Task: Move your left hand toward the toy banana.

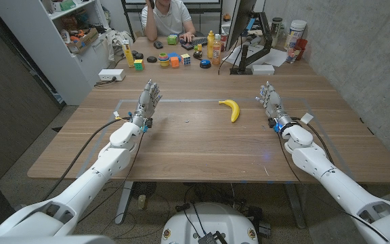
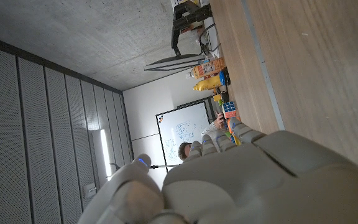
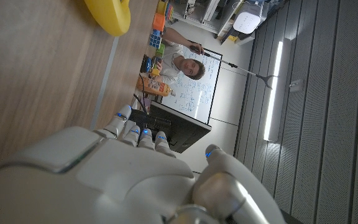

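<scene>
Banana [image 1: 231, 109] lies bare on table [image 1: 181, 146], mid-right, nearer right hand [image 1: 271, 100]. Left hand [image 1: 148, 98] well apart from it, fingers spread, empty, ready to reach. Right hand likewise spread, empty, waiting aside.

Palm side of pale grey, smooth-shelled left hand [image 2: 241, 180] across the near part of the view, fingers reaching away, holding nothing. Brown wood-grain table [image 2: 303, 68] beyond it. At the far end: black monitor stand [image 2: 188, 18], orange and yellow bottles [image 2: 207, 74], coloured puzzle cubes [image 2: 229, 111]. Seated person [image 2: 194, 146] behind the fingertips, wall whiteboard [image 2: 182, 130] further back. Grey slatted wall panels [image 2: 42, 124], concrete surface alongside.
</scene>
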`<act>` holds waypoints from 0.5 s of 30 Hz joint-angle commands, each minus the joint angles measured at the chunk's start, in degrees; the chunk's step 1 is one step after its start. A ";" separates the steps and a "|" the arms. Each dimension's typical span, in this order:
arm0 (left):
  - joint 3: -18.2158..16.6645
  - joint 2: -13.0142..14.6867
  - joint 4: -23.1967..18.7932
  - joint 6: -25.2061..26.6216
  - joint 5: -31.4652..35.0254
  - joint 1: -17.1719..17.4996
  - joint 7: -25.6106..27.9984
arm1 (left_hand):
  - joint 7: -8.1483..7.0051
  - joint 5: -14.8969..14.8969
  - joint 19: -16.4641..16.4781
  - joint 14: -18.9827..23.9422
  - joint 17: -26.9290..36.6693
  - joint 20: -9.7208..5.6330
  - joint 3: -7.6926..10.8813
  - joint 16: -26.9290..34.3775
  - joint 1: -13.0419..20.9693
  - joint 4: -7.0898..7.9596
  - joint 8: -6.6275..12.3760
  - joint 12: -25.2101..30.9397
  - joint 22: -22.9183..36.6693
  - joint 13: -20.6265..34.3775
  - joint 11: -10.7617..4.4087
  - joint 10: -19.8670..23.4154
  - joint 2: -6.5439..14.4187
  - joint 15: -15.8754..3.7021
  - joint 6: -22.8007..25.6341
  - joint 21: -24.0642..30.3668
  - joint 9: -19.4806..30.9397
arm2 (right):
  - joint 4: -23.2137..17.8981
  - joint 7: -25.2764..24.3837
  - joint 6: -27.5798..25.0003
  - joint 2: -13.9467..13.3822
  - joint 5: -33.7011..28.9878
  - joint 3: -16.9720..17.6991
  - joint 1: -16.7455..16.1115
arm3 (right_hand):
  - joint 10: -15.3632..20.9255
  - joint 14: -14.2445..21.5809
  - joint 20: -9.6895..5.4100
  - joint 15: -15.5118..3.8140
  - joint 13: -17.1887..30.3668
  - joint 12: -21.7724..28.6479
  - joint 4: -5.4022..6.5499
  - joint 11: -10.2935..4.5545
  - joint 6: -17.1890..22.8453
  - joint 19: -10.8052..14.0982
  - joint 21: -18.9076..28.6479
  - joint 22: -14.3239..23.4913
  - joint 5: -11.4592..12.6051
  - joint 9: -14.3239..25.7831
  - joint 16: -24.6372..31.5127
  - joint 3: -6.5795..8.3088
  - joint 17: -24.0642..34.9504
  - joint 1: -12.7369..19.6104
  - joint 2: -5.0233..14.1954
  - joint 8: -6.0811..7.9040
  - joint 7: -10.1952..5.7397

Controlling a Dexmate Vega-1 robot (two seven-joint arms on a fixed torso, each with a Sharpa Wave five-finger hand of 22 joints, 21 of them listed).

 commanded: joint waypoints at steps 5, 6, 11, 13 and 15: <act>0.14 -0.64 1.06 -0.76 0.07 -0.56 -0.36 | -0.07 0.36 -0.48 -7.70 0.16 -0.88 0.26 0.20 -0.18 -0.02 0.31 0.21 0.17 0.31 0.09 -7.45 7.65 0.02 -7.72 0.29 0.09 | 1.21 2.74 -0.44 3.36 -3.61 4.07 -0.52 | -0.37 -1.75 -5.54 -0.53 0.20 0.24 -0.06 -0.09 -0.59 -2.41 0.10 0.20 0.37 0.09 0.28 0.42 0.29 -0.07 6.25 0.42 0.06; 0.16 -0.66 0.98 -1.06 0.30 -0.52 -0.20 | -0.13 0.36 -0.44 -7.65 0.16 -0.85 0.25 0.22 -0.18 -0.02 0.32 0.24 0.17 0.31 -0.02 -7.38 7.65 -0.01 -7.69 0.31 0.09 | 0.92 2.75 -0.93 3.60 -3.42 4.46 -0.70 | -0.37 -1.74 -5.56 -0.52 0.20 0.24 -0.06 -0.10 -0.59 -2.40 0.07 0.20 0.37 0.09 0.27 0.42 0.29 -0.08 6.25 0.42 0.06; 0.51 -0.70 -0.96 -3.61 3.63 0.34 3.03 | -1.70 0.41 1.05 -5.63 0.03 2.16 0.15 0.81 -0.03 -0.16 0.97 1.02 0.16 0.28 -1.26 -4.61 7.50 1.26 -5.59 0.83 0.10 | 0.69 3.33 -1.02 4.25 -4.32 5.59 -1.25 | -0.38 -1.71 -5.57 -0.50 0.20 0.23 -0.06 -0.18 -0.57 -2.33 -0.02 0.21 0.39 0.09 0.27 0.38 0.29 -0.07 6.24 0.43 0.05; 0.61 -0.87 -1.59 -4.61 4.43 0.47 3.61 | -2.03 0.42 1.46 -5.18 -0.01 2.30 0.16 0.92 0.02 -0.20 1.13 1.14 0.16 0.27 -1.42 -4.04 7.50 1.00 -5.01 0.96 0.10 | 0.57 3.59 -1.19 4.39 -4.63 5.97 -1.41 | -0.39 -1.70 -5.57 -0.49 0.20 0.23 -0.06 -0.17 -0.54 -2.32 -0.04 0.21 0.39 0.09 0.27 0.38 0.29 -0.07 6.25 0.44 0.03; 0.69 -1.19 -1.95 -5.89 5.06 0.50 3.85 | -2.44 0.44 2.31 -4.49 -0.07 2.02 0.21 1.08 0.11 -0.25 1.41 1.28 0.14 0.24 -1.67 -3.19 7.50 0.33 -3.93 1.25 0.10 | 0.40 3.80 -1.29 4.63 -4.80 6.38 -1.61 | -0.36 -1.69 -5.56 -0.48 0.20 0.24 -0.06 -0.18 -0.53 -2.30 -0.09 0.21 0.40 0.09 0.27 0.37 0.29 -0.07 6.25 0.44 0.08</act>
